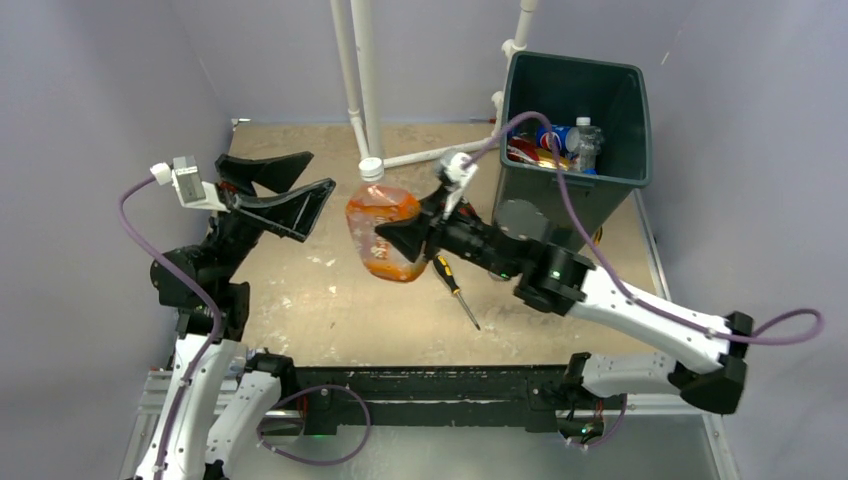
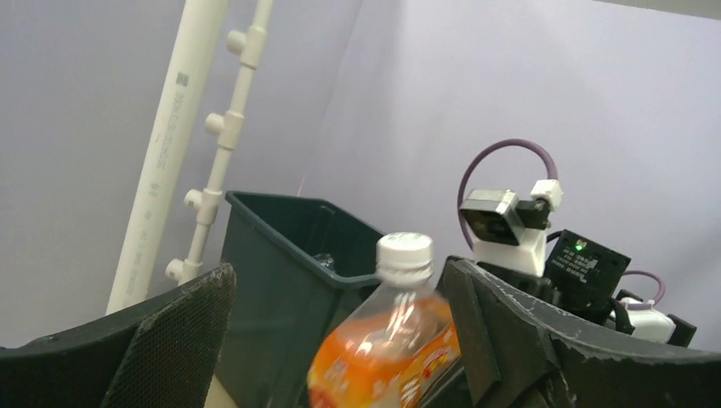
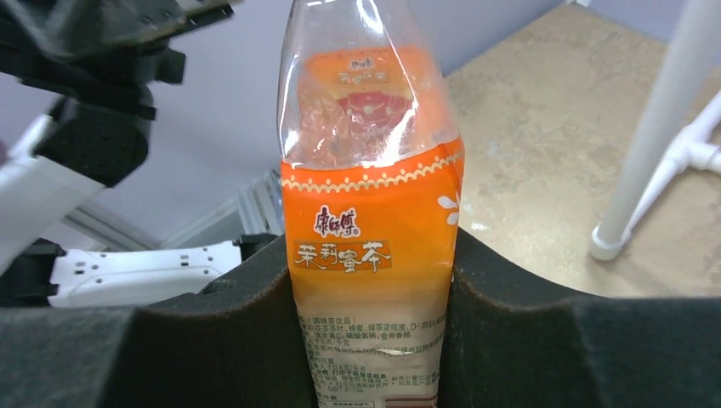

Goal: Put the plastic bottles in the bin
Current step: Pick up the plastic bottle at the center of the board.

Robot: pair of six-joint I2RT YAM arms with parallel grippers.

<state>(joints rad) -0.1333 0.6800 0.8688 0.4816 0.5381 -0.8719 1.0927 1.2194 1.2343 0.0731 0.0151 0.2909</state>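
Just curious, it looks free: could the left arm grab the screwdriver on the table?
Probably not cleanly: the screwdriver lies partly under the right gripper, shut on the orange bottle. The left gripper stands open.

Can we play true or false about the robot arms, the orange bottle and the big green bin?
1. The right gripper is squeezing the clear plastic bottle with the orange label. True.
2. The left gripper is holding a bottle too. False: it is open and holds nothing.
3. The dark green plastic bin has nothing in it. False: bottles in the bin already show above its rim.
4. A yellow-and-black screwdriver lies on the tan table. True.
5. The held bottle has lost its cap. False: its white cap is on.
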